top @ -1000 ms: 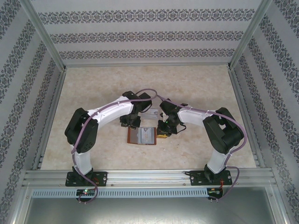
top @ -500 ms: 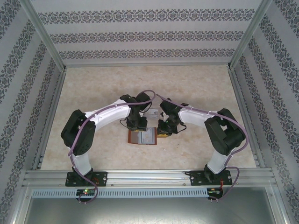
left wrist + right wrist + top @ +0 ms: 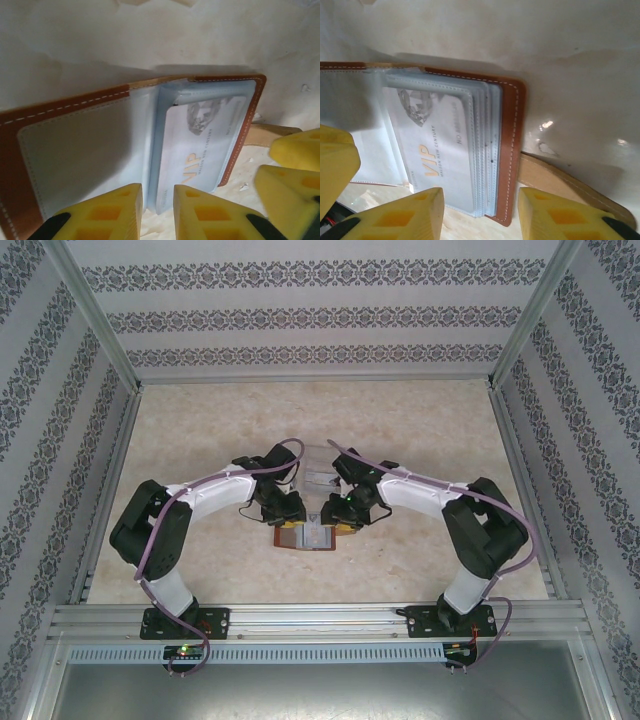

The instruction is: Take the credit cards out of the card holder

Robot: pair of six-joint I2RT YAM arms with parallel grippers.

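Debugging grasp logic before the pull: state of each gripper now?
Left gripper: fingers nearly together astride the sleeve edge of the card holder; grip cannot be told.
Right gripper: open, holding nothing.

Pale beige marbled desk point(image 3: 420, 420), boxed in by walls point(image 3: 300, 315) papered white with bands of dark floral pattern. Silver metal posts point(image 3: 92, 315) at the corners, slotted rail point(image 3: 320, 618) along the near edge. Soft, even light.

White arms point(image 3: 215, 490), purple cables point(image 3: 288, 442), yellow grippers point(image 3: 157, 192)
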